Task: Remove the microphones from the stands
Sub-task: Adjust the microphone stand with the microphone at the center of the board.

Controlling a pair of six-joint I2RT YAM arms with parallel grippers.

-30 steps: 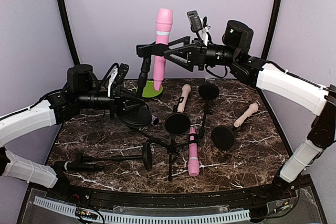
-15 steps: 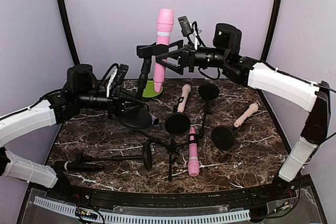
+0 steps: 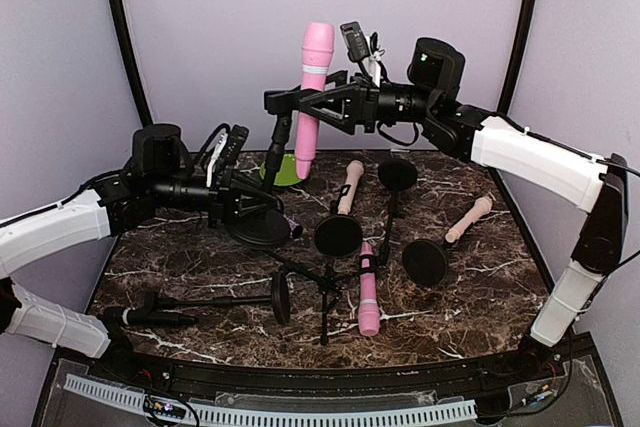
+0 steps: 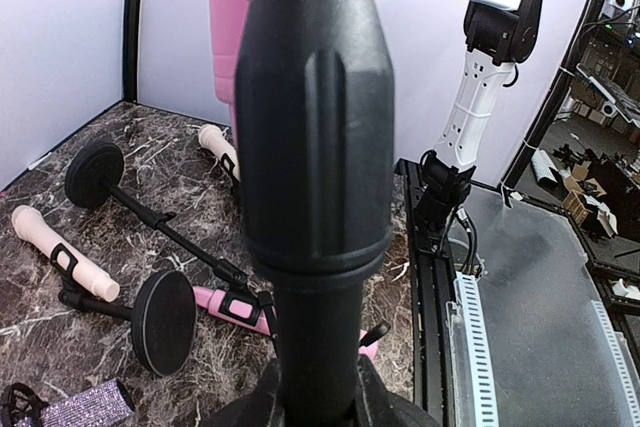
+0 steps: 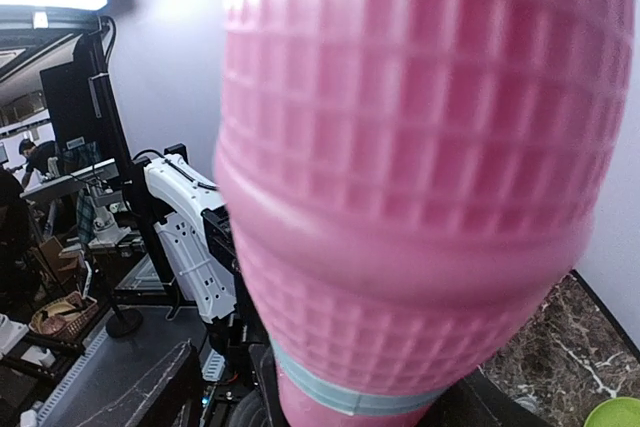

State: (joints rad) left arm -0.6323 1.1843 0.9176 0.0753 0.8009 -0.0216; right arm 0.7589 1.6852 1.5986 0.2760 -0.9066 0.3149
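Pink microphone (image 3: pixel 318 52) inside still-open right pincer (image 3: pixel 300 105), left pincer (image 3: pixel 258 205) clamps stand (image 3: pixel 275 142), back wall (image 3: pixel 220 27) near

Marble table (image 3: pixel 480 292), toppled stands (image 3: pixel 338 235), beige microphones (image 3: pixel 468 219), perhaps green disc (image 3: pixel 290 177)

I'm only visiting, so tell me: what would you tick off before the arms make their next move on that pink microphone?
1. Right gripper closed around pink microphone: not yet.
2. Left gripper clamped on black stand: ok.
3. Microphone out of stand's clip: cannot tell.
4. Open space above microphone: ok.
5. Spare pink microphone lies away from stand: ok.
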